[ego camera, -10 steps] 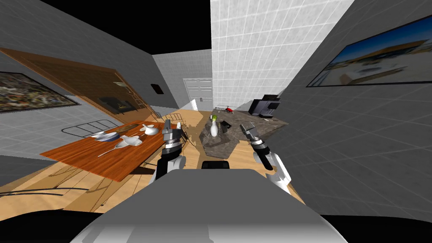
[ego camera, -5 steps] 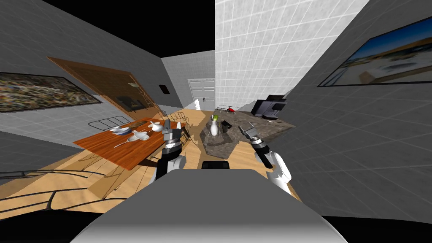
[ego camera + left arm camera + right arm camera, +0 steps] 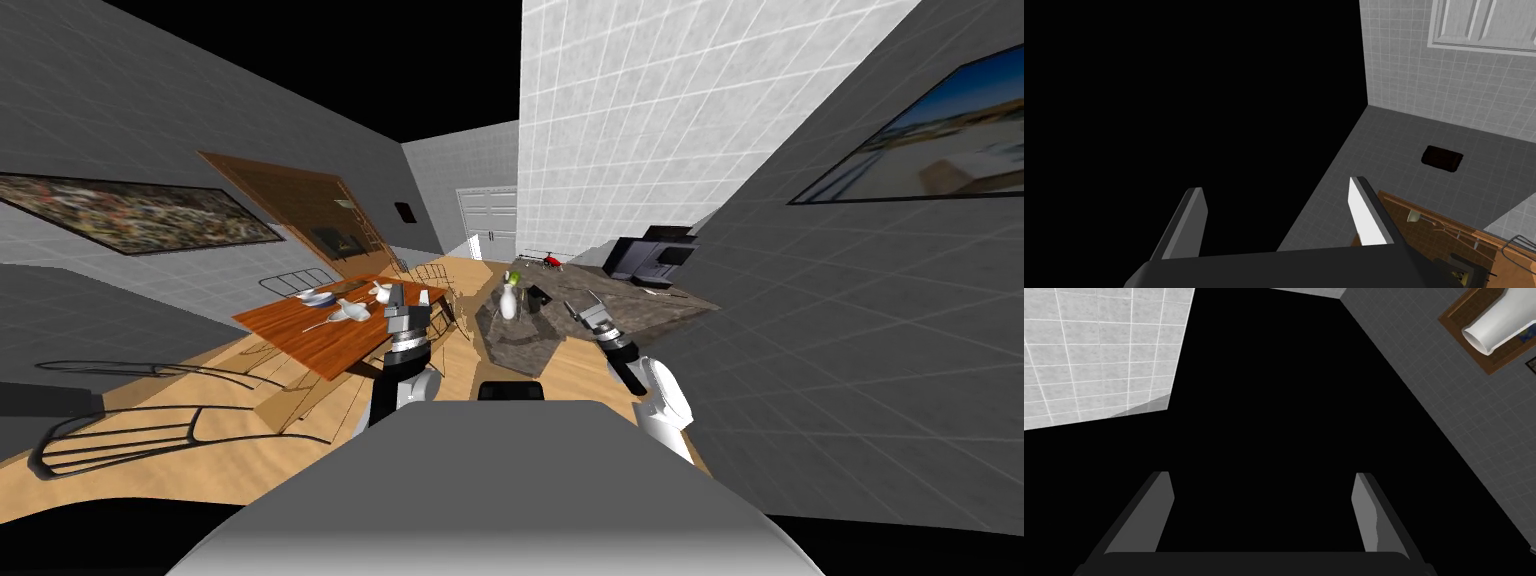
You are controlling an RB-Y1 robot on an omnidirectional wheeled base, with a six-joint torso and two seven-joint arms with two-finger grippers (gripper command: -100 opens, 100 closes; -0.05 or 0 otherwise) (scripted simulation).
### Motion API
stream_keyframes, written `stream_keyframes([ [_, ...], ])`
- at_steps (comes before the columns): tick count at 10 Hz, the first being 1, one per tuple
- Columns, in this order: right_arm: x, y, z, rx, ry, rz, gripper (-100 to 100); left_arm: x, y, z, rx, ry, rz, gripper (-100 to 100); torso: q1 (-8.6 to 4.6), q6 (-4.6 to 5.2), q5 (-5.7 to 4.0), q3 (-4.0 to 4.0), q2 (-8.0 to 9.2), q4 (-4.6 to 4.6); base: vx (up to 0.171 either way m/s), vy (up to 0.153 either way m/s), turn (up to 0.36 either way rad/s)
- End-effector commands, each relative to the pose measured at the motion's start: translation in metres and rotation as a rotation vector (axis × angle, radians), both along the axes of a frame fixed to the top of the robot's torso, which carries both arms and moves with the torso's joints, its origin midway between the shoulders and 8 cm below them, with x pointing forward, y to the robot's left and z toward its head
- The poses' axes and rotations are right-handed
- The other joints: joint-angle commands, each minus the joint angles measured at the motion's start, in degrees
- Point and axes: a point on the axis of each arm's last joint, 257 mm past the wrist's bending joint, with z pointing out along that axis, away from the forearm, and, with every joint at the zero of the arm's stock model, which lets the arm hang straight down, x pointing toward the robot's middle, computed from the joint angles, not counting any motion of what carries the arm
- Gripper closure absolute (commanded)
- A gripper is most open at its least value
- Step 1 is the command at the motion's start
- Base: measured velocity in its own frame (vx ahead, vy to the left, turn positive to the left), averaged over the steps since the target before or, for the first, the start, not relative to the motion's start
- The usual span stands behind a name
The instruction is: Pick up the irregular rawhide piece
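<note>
1. The left hand (image 3: 410, 297) is raised in front of me, close to the edge of the orange-brown wooden tabletop (image 3: 300, 340). Its two light grey fingers (image 3: 1366, 215) stand wide apart, and nothing is between them.
2. The right hand (image 3: 585, 303) is raised at a similar height, near the dark mottled stone tabletop (image 3: 520, 345). Its fingers (image 3: 1366, 513) are also wide apart and hold nothing.
3. Just beyond the left hand, the wooden tabletop carries a group of white dishes (image 3: 350, 312).
4. Between the two hands, on the stone tabletop, stands a white bottle-shaped vase with a separate green object behind it. A small dark object (image 3: 538, 296) lies just beside the vase, on the side of the right hand.
5. Farther along the same tabletop there is a small red toy helicopter (image 3: 548, 261), and a black boxy appliance (image 3: 650, 258) stands at the far end.
6. I cannot find the irregular rawhide piece with certainty, because the things on both tabletops are too small. So I cannot tell its direction from the hands or its long axis. In my judgement, if it lies on the stone tabletop the right arm is nearer, and if it lies among the dishes the left arm is nearer. I also think I should come closer before either hand reaches.
</note>
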Motion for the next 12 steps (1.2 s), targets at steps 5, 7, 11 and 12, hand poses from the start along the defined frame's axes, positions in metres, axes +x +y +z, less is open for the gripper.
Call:
stream_keyframes([
  [5, 0.014, -0.013, -0.027, -0.223, 0.009, -0.085, -100, 0.000, 0.000, 0.000, 0.000, 0.000, 0.000, 0, -0.13, 0.01, -0.03, 0.01, 0.02, 0.00, -0.030, -0.057, 0.145],
  [7, 0.020, -0.021, -0.040, -0.327, 0.014, -0.121, -100, 0.000, 0.000, 0.000, 0.000, 0.000, 0.000, 0, -0.01, -0.06, 0.01, -0.01, -0.02, 0.00, -0.024, -0.048, 0.215],
  [11, 0.030, -0.036, -0.064, -0.519, 0.022, -0.180, -100, 0.000, 0.000, 0.000, 0.000, 0.000, 0.000, 0, -0.12, -0.04, -0.02, 0.00, 0.01, 0.00, -0.033, -0.063, 0.185],
  [12, 0.030, -0.036, -0.066, -0.532, 0.028, -0.181, -100, 0.000, 0.000, 0.000, 0.000, 0.000, 0.000, 0, -0.09, 0.02, -0.02, -0.01, -0.01, 0.00, -0.007, -0.022, -0.042],
])
